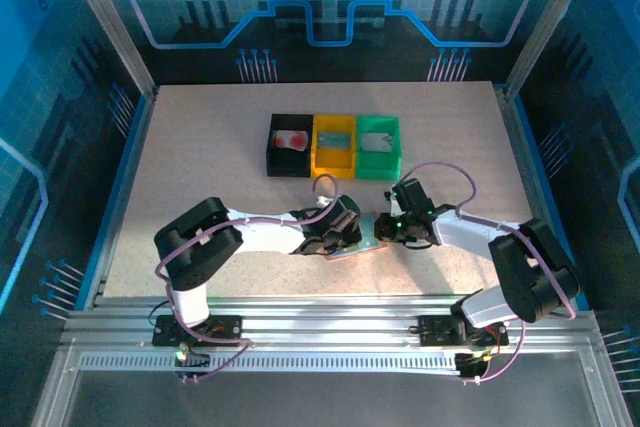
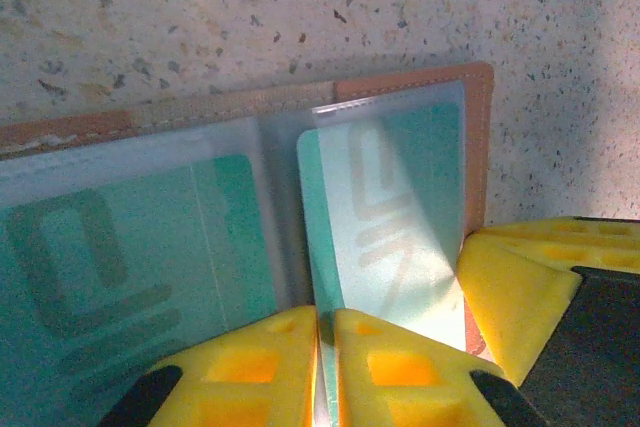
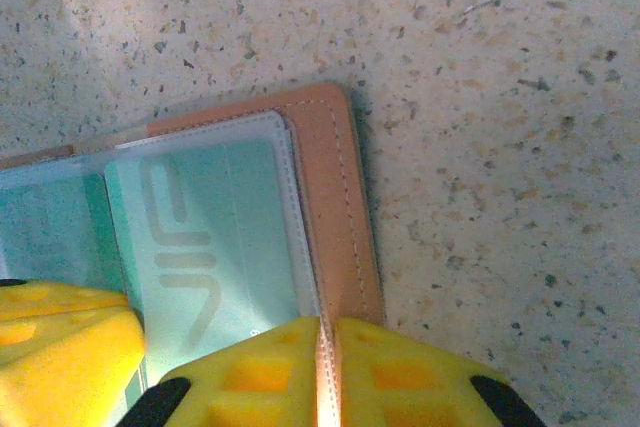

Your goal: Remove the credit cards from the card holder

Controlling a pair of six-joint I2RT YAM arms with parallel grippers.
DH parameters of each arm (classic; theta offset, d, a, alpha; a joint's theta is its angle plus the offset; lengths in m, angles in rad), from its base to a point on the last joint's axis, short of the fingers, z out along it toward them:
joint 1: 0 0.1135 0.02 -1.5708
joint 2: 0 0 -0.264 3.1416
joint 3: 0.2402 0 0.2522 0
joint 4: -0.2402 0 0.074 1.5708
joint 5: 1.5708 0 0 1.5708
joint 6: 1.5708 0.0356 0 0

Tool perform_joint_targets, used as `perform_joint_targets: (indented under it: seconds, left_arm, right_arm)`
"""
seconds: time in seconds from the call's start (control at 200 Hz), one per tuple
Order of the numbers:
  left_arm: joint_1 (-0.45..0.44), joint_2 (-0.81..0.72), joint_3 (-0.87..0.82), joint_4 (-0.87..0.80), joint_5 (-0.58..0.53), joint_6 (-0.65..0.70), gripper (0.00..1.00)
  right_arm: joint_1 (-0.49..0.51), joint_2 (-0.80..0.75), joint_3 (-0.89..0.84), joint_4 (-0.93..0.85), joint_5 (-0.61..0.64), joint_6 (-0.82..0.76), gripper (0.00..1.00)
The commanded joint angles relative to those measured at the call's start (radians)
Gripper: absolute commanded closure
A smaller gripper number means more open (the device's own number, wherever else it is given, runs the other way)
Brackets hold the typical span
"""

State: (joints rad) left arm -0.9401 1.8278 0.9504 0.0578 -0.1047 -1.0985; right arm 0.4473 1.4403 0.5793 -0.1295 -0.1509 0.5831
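Teal card (image 2: 390,237) in left hand (image 2: 318,367); card holder (image 3: 340,197) in right hand (image 3: 322,367)

Blue cast overhead; wrist close-ups bright, glare on card holder (image 2: 240,147).

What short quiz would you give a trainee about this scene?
1. True or false: the card holder lies open on the table.
2. Fill in: the left hand pinches a ____-coloured card.
3. The right hand pinches: A the table, B the card holder's salmon edge, C that card.
Key: 1 true; 2 teal-green; 3 B.
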Motion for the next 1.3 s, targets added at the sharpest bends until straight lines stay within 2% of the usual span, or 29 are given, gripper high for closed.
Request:
perform_joint_targets:
  seconds: [0.0,0.1,0.255,1.291]
  left_arm:
    - [-0.011,-0.020,-0.011,0.028,-0.019,-0.003,0.88]
    - [-0.012,-0.022,-0.015,0.035,-0.019,-0.004,0.90]
    - [-0.011,-0.025,-0.017,0.042,-0.021,-0.002,1.00]
    - [-0.011,-0.156,-0.127,0.056,-0.061,0.002,1.00]
  right_arm:
    - [-0.011,0.019,-0.022,-0.003,-0.022,0.008,0.88]
    - [-0.011,0.019,-0.022,-0.002,-0.022,0.008,0.88]
    - [-0.011,0.020,-0.022,-0.001,-0.024,0.008,0.88]
    - [-0.011,0.025,-0.021,-0.005,-0.009,0.009,0.89]
